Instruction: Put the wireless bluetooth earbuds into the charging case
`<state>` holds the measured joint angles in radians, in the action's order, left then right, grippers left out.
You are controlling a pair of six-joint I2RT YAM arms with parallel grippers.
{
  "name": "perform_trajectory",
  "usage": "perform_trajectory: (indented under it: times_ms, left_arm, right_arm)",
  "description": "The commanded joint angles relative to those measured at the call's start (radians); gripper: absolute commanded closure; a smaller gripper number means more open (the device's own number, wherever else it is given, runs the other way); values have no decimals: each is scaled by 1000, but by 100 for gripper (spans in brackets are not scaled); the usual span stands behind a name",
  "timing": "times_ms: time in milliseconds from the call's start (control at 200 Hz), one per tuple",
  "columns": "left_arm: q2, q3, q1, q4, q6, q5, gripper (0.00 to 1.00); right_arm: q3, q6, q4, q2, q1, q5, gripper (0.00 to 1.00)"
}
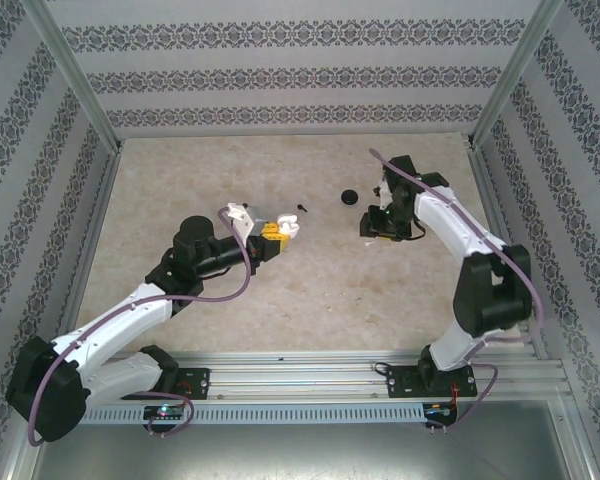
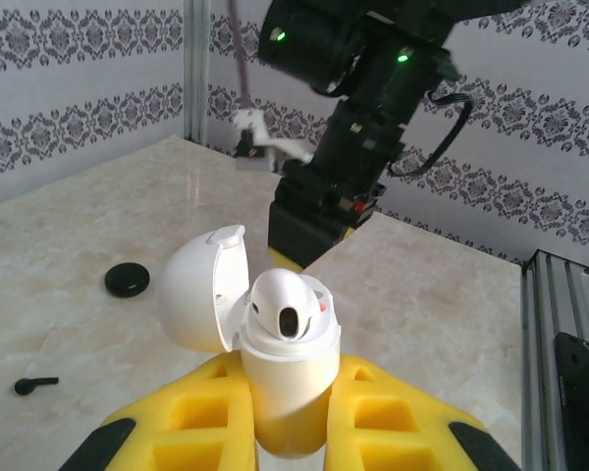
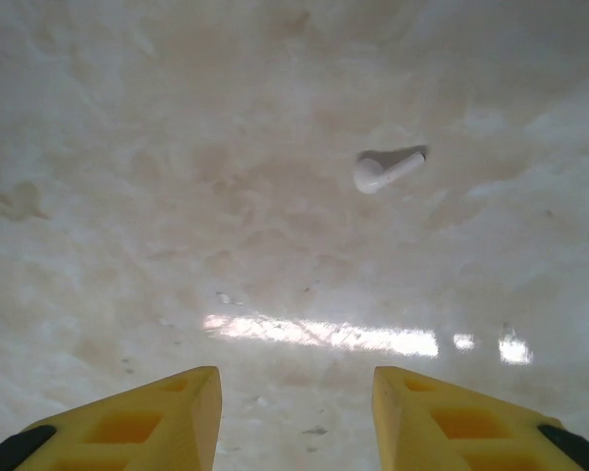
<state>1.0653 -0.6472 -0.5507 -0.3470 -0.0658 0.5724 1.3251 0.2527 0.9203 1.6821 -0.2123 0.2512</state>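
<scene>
While clear all round, white earbud (image 3: 386, 171).

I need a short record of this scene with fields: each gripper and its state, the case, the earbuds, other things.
left gripper: shut on the charging case, held upright
lid: open, swung to one side
right gripper: open, empty, above the table
white earbud: lying on the table, ahead of the right gripper, untouched
black earbud: lying on the table, apart from the case
black disc: on the table, near the black earbud
</scene>
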Motion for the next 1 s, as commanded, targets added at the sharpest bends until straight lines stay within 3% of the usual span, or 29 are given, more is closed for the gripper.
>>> perform_trajectory:
  times_ms: [0,260,475,744,994]
  left_arm:
    - [14,17,-14,-54,-33,12,100]
    - [37,23,-14,-62,-34,3,100]
    - [57,19,-14,-60,-37,11,100]
    - [53,7,-14,-14,-20,25,100]
    - [39,7,-14,19,-14,31,100]
  right_arm:
    - [77,-220,73,89,-11,-46,56]
    - [82,-343,53,204,-16,-156,48]
    - [152,-407,43,264,-50,-223,47]
    - [256,-548,73,373,-51,-203,44]
    - [318,-579,112,452,-41,-123,43]
